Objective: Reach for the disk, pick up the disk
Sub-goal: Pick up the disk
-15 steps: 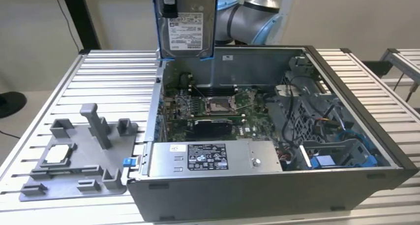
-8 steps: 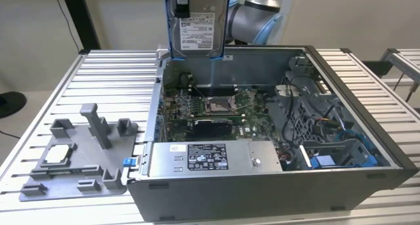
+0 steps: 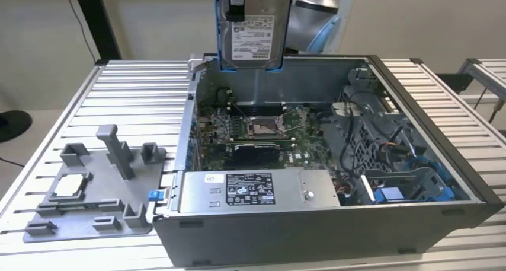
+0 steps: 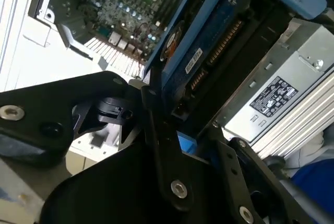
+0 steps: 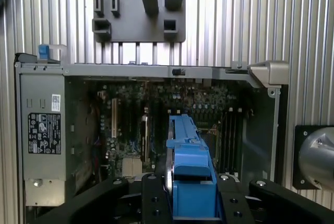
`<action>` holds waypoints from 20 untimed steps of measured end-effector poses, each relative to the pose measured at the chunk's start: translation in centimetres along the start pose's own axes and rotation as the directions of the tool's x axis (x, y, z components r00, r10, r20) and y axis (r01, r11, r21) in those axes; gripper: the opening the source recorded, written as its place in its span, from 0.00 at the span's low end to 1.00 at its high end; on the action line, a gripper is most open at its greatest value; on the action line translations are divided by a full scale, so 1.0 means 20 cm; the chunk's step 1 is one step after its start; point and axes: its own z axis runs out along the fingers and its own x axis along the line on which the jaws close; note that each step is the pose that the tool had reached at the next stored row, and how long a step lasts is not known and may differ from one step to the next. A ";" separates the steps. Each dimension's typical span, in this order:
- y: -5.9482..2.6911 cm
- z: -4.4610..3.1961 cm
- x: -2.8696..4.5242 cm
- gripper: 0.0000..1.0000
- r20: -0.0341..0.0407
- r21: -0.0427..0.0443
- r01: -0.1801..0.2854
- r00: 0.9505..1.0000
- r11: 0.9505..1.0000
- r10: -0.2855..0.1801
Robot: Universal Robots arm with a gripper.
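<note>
So the disk (image 3: pixel 253 37) is at the top centre of the exterior view, up in the air and standing upright. Its silver-grey face with the white printed label is turned toward the camera, with the bright blue bracket running down both sides. In the first wrist view it's seen edge-on, blue bracket outward, pinched in the gripper (image 5: pixel 190 192).

slatted table (image 3: pixel 134 81), open computer case (image 3: pixel 316 232), grey fixture (image 3: pixel 75 216)
</note>
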 end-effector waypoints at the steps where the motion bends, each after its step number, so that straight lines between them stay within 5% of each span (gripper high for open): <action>1: -0.014 0.000 0.000 0.00 0.000 0.000 0.000 1.000 1.000 0.000; 20: -0.266 -0.001 -0.004 0.00 0.000 0.000 0.000 1.000 1.000 0.000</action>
